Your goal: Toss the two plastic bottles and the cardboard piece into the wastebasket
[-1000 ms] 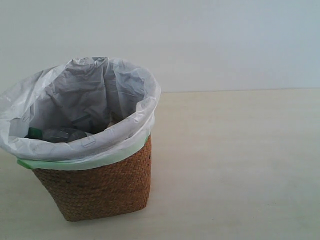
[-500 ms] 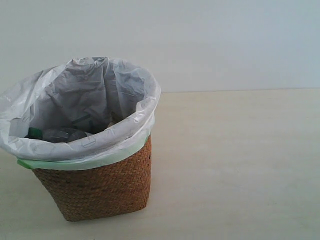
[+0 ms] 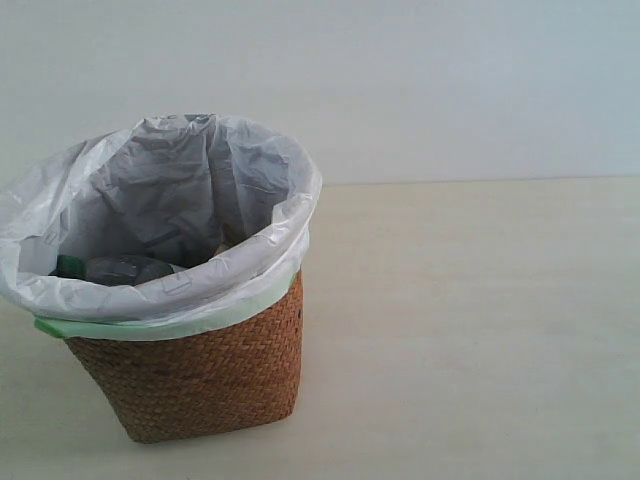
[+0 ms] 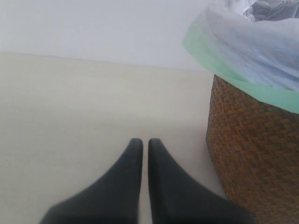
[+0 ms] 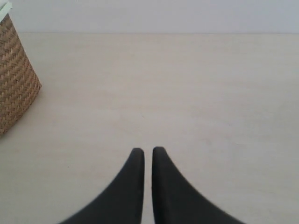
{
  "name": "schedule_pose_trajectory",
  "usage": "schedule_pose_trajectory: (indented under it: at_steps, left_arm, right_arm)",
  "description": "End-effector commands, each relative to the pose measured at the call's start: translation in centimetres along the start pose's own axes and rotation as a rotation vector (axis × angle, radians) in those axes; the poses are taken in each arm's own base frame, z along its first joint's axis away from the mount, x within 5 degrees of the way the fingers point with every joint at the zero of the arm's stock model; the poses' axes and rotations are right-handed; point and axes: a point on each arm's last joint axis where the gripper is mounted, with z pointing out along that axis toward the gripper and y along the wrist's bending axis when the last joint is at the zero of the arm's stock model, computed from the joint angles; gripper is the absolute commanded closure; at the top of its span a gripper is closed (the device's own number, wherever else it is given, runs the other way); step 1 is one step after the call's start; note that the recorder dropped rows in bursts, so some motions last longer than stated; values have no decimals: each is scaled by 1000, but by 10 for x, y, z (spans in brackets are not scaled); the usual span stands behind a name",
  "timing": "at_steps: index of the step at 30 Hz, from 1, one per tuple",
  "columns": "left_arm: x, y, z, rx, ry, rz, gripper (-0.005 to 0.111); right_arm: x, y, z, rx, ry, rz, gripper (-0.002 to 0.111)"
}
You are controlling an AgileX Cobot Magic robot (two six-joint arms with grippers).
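The wicker wastebasket [image 3: 200,375] with its white bag liner stands at the left of the exterior view. Inside it lies a clear plastic bottle [image 3: 118,269] with a green cap [image 3: 68,266]. The other bottle and the cardboard piece are hidden from view. No gripper shows in the exterior view. My left gripper [image 4: 145,142] is shut and empty, low over the table beside the wastebasket [image 4: 252,154]. Over bare table my right gripper [image 5: 147,150] is also shut and empty, the wastebasket [image 5: 14,84] well off to one side.
The pale table [image 3: 470,330] stretches out to the right of the basket, and a plain white wall [image 3: 400,80] rises behind it. The bag's green edge [image 4: 219,65] overhangs the basket rim.
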Motion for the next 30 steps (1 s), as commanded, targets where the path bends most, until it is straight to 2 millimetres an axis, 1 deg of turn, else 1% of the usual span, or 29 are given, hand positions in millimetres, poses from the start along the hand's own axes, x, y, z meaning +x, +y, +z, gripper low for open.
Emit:
schedule_pose_trajectory:
  at_steps: [1, 8, 13, 30]
  left_arm:
    - [1, 0, 0, 7, -3, 1, 103]
    - [1, 0, 0, 7, -3, 1, 103]
    - [1, 0, 0, 7, -3, 1, 103]
    - [1, 0, 0, 7, -3, 1, 103]
  right_arm:
    - [-1, 0, 0, 2, -9, -5, 106]
    - [-1, 0, 0, 4, -9, -3, 106]
    - [-1, -5, -1, 92, -16, 25, 106]
    - [-1, -5, -1, 88, -16, 23, 106]
